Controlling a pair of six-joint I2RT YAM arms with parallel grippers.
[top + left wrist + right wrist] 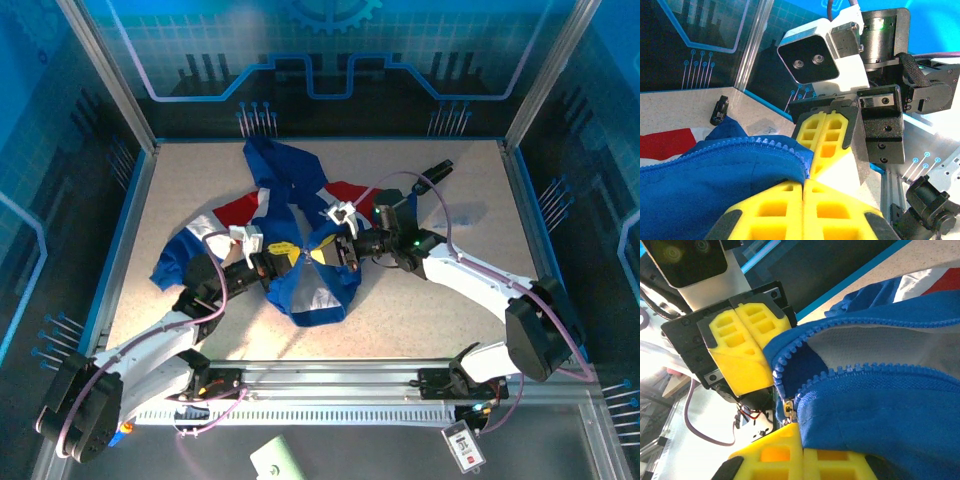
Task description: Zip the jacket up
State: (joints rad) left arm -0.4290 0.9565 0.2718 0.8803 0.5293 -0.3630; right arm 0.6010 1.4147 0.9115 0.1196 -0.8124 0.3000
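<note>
The left gripper is pressed shut on the jacket's front edge, just left of the opening; the jacket lies bunched at the middle of the worktop, its hood reaching toward the far edge; the right gripper, nearly fingertip to fingertip with the left, is closed on the fabric at the slider. Little looks done: the two rows of teeth gape apart from the slider onward, so nearly the whole zip remains to be drawn. Count: one jacket, one slider, two tooth rows, two grippers.
</note>
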